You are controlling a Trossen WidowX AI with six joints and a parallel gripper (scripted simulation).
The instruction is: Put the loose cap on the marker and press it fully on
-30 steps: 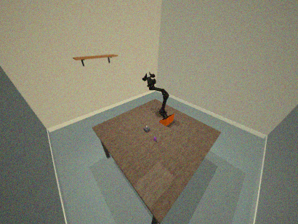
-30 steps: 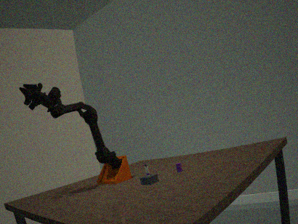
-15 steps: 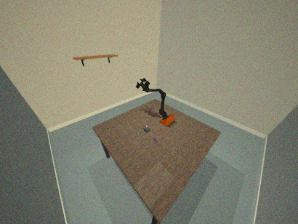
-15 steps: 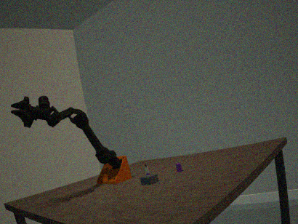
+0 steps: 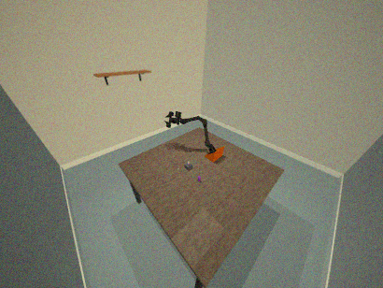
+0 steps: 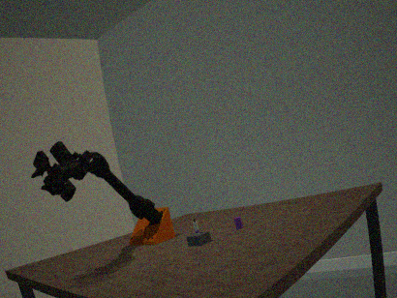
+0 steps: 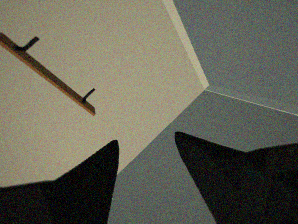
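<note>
A small white marker point(image 6: 196, 225) stands upright in a grey holder block point(image 5: 189, 165) point(image 6: 198, 239) near the middle of the wooden table point(image 5: 219, 210) point(image 6: 271, 256). The purple cap point(image 5: 199, 179) point(image 6: 238, 223) stands loose on the table a short way from the block. My gripper point(image 5: 168, 120) point(image 6: 40, 180) point(image 7: 147, 140) is high in the air past the table's far edge, well away from both, pointing toward the wall. Its fingers stand partly apart with nothing between them.
The arm's orange base point(image 5: 215, 153) point(image 6: 154, 227) sits on the table behind the block. A wooden wall shelf point(image 5: 122, 74) point(image 7: 47, 75) hangs on the far wall. Room walls close in behind the arm.
</note>
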